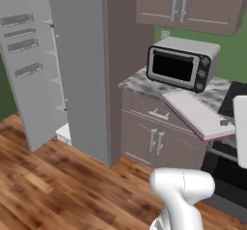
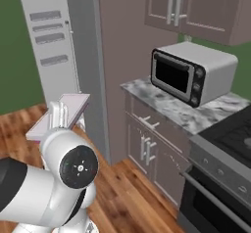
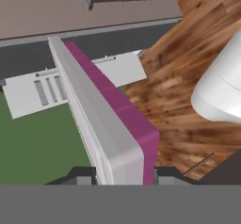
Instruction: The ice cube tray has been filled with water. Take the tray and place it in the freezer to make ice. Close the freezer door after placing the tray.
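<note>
The gripper (image 3: 120, 175) is clamped on the ice cube tray (image 3: 101, 119): in the hand view its two dark finger tips (image 3: 82, 175) sit close on either side of the slab's near end, though the flat band along the bottom cuts off the contact itself. In the left base view the tray (image 1: 195, 113) hangs in the air in front of the counter (image 1: 137, 81), tilted, its near right corner reaching a white part of the arm at the right edge. In the right base view the tray (image 2: 61, 110) is partly covered by the arm's white joint. The freezer door (image 1: 26, 55) stands open, its inner bins showing; its bar handle faces away and cannot be seen. The freezer (image 1: 58, 74) shows as a narrow sliver of pale shelves, the rest hidden behind the grey right door (image 1: 79, 64). A toaster oven (image 1: 181, 62) sits on the marbled counter above brown cabinets (image 1: 149, 137). The floor (image 1: 58, 185) is wood plank, the walls green.
</note>
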Controlling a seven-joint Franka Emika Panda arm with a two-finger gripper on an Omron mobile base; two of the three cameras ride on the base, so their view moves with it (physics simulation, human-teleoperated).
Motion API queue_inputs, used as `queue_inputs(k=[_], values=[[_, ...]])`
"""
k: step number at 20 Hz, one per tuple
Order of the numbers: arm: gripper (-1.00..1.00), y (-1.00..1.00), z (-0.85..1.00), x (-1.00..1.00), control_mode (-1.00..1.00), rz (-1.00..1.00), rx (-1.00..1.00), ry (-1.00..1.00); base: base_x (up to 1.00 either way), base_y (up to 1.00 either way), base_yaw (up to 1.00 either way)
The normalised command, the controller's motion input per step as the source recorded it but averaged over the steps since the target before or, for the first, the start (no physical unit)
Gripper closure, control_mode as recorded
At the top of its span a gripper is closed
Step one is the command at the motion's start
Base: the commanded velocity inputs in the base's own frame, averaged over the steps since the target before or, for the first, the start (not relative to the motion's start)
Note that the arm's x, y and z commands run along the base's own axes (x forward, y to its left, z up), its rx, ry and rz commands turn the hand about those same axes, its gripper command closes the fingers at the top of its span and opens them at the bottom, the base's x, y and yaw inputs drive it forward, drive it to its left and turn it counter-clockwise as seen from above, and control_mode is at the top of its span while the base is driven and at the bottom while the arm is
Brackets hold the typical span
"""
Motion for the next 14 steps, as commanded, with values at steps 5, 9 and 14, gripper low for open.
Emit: queue_inputs(k=[5, 9, 14], values=[[1.0, 0.0, 0.0, 0.0, 1.0, 0.0, 0.0, 0.0, 0.35, 0.64, 0.0], [1.0, 0.0, 0.0, 0.0, 1.0, 0.0, 0.0, 0.0, 0.49, 0.59, 0.0], [1.0, 0.0, 0.0, 0.0, 1.0, 0.0, 0.0, 0.0, 0.58, 0.62, 0.0]])
